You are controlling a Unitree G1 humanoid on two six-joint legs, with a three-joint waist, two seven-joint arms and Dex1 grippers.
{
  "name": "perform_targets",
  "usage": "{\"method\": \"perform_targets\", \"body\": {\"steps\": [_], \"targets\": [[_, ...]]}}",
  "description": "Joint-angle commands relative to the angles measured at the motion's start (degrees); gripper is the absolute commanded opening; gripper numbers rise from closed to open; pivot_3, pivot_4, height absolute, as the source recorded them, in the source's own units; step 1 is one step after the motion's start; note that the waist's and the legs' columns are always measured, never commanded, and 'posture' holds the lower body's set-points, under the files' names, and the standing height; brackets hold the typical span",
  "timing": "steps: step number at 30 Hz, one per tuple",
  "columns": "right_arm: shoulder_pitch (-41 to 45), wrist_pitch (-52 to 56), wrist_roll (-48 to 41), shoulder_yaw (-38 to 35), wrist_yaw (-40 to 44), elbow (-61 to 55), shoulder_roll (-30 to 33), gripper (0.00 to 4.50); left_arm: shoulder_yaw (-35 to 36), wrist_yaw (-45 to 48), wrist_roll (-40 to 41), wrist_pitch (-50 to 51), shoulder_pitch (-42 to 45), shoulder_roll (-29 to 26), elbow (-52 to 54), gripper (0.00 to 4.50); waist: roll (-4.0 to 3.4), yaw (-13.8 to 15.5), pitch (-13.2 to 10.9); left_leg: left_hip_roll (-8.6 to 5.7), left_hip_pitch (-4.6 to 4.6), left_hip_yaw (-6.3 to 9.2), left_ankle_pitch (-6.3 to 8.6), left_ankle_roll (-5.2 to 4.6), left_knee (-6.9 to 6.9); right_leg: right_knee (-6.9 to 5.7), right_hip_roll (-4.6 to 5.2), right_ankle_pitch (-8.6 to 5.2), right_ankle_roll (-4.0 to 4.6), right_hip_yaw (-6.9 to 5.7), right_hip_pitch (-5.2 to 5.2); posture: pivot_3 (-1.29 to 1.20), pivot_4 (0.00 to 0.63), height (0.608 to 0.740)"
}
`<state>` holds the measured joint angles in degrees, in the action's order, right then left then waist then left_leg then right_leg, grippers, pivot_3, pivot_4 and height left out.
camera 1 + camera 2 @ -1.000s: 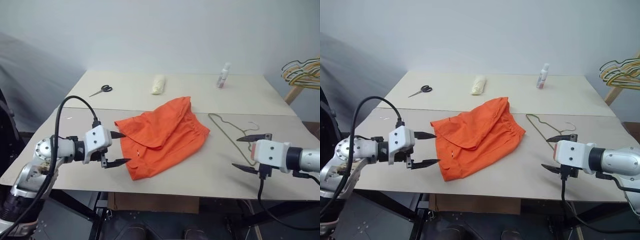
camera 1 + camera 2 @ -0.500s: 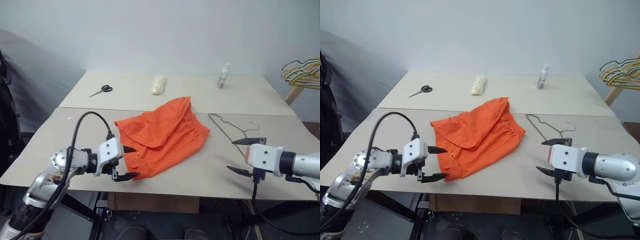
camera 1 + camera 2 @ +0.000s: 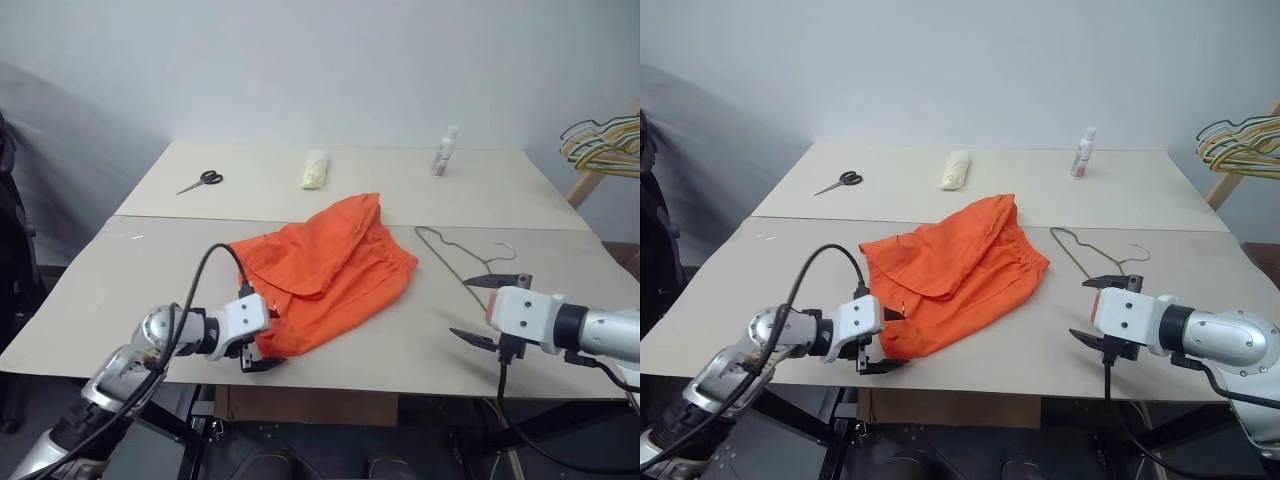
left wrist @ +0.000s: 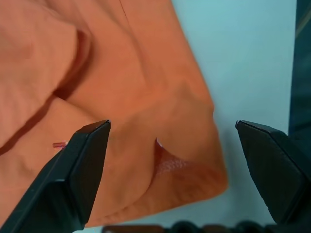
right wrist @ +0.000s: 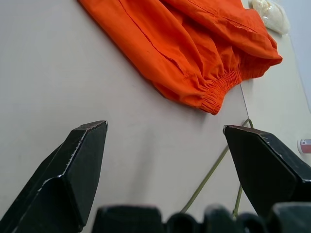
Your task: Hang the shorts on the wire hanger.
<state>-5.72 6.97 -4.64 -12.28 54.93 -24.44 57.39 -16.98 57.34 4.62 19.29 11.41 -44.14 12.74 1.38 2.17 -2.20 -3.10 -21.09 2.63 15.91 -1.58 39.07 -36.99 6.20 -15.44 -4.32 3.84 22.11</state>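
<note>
At the near edge of the bench (image 3: 90,300), the left gripper (image 3: 262,345) sits at the near corner of the shorts (image 3: 325,275), jaws spread – its fingertips partly hidden against the orange cloth, so contact is hard to judge. The right gripper (image 3: 487,310) hovers near the right edge, jaws spread and empty, covering the near end of the wire hanger (image 3: 450,255). The hanger lies just right of the shorts. Farther back: scissors (image 3: 201,181), a pale roll (image 3: 315,168), a small bottle (image 3: 442,151) – and coloured hangers (image 3: 603,140), cut off at far right.

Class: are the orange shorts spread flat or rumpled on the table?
Rumpled: the shorts lie bunched with overlapping folds, one flap doubled over.
</note>
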Motion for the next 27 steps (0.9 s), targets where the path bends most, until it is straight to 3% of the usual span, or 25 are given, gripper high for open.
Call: {"method": "perform_targets", "body": {"steps": [1, 2, 6, 17, 27], "targets": [[0.3, 0.4, -0.2, -1.4, -0.5, -2.0, 0.0, 4.42, -0.7, -0.8, -2.0, -3.0, 2.1, 1.5, -1.9, 4.5, 0.0, 0.0, 0.0, 0.0, 0.0, 0.0, 0.0, 0.0, 0.0, 0.0, 0.0, 0.0, 0.0, 0.0, 0.0, 0.03, 0.0, 0.74], [0.3, 0.4, -0.3, -1.4, -0.5, -2.1, 0.1, 4.42, -0.9, -0.9, -2.2, -3.3, 2.3, 1.9, -2.5, 4.5, 0.0, 0.0, 0.0, 0.0, -0.01, 0.01, 0.0, 0.0, 0.0, 0.0, 0.0, 0.0, 0.0, 0.0, 0.0, 0.03, 0.0, 0.74], [0.6, 0.6, -0.3, -1.4, -0.4, -2.1, 0.2, 4.5, -2.0, 0.0, -3.4, -4.6, 3.3, 3.0, -5.4, 3.62, 0.0, 0.1, 0.0, 0.0, -0.01, 0.01, 0.0, 0.0, 0.01, 0.0, 0.0, 0.0, 0.0, -0.01, 0.01, 0.03, 0.0, 0.74], [3.8, -0.2, 1.6, 1.9, -0.9, 0.0, 0.1, 4.5, -0.7, 0.6, -3.5, -5.8, 3.7, 3.7, -7.0, 0.03, 0.02, -0.1, 0.1, 0.0, 0.0, 0.0, 0.0, 0.0, 0.01, -0.01, 0.0, 0.0, 0.0, 0.0, 0.0, 0.03, 0.0, 0.74], [21.5, -17.7, 29.0, 22.3, -19.1, 24.3, -7.1, 4.5, 8.8, 2.1, 0.4, -6.5, -0.5, -3.7, -1.1, 0.03, 0.11, -1.6, 0.1, 0.01, 0.0, -0.03, -0.01, 0.02, -0.02, -0.03, -0.02, 0.0, 0.01, 0.02, 0.11, 0.06, 0.0, 0.74]]}}
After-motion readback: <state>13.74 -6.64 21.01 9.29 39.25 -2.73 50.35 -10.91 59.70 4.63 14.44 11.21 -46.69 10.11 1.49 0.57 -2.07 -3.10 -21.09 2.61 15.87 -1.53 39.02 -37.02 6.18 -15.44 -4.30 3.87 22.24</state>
